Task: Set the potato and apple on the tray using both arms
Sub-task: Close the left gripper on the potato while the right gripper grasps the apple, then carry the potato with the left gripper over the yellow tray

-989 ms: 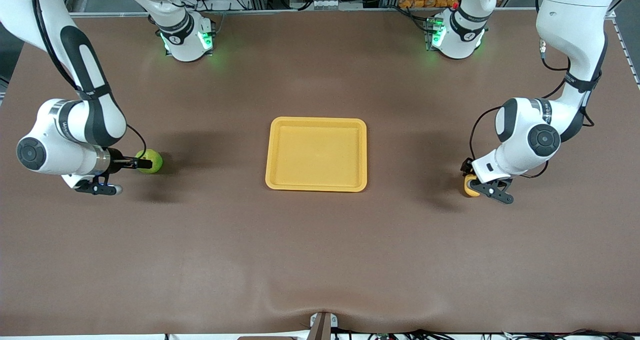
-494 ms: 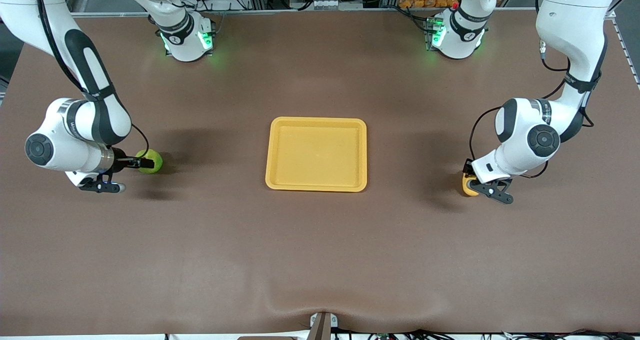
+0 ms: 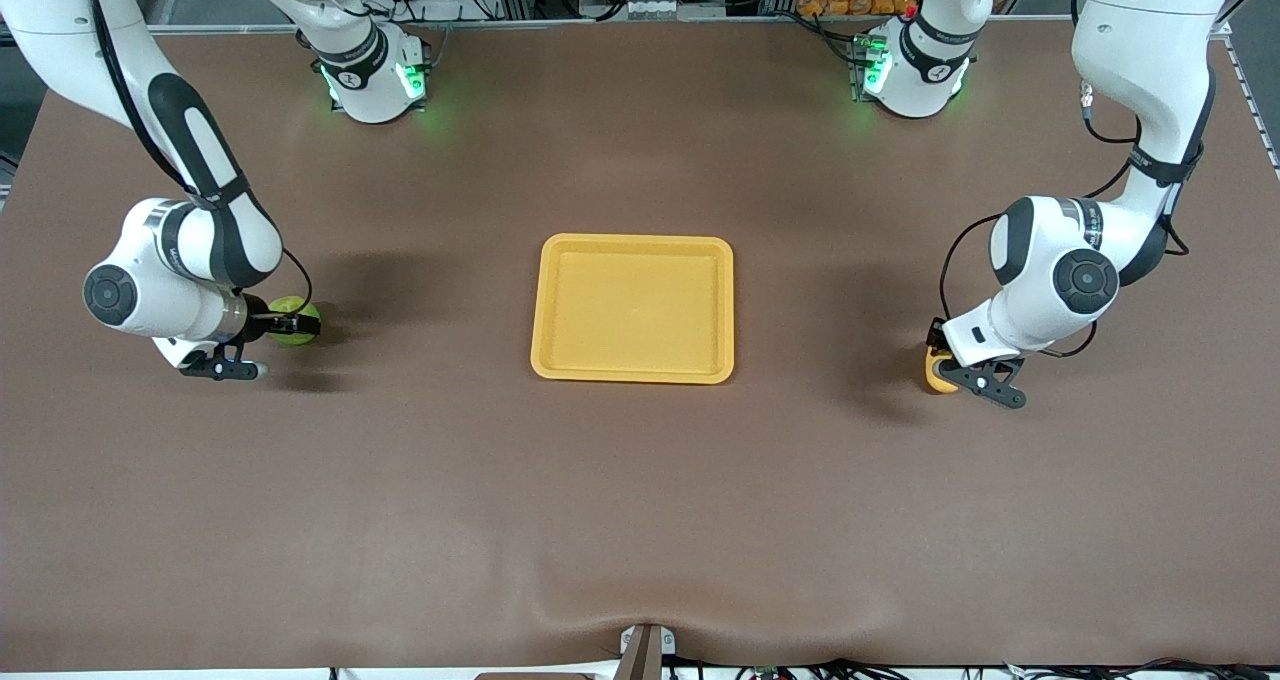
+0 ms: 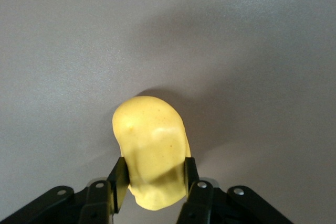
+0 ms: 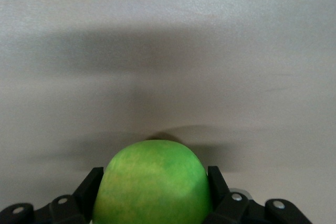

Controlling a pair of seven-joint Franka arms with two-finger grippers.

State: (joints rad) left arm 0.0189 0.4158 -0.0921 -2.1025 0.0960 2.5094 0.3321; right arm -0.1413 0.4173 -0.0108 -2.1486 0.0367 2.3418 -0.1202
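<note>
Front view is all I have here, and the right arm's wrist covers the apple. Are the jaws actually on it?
Observer: Yes. In the right wrist view the right gripper has its fingers pressed against both sides of the apple.
Operator: And the potato?
Observer: The left wrist view shows the left gripper clamped across the potato near one end.
Operator: Anything on the tray?
Observer: No, the tray holds neither yet.

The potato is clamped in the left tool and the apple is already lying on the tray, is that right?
Not quite. The apple is not on the tray; the front view shows it at the right arm's end of the table, clamped in the right tool. The potato is indeed clamped in the left tool.
</note>
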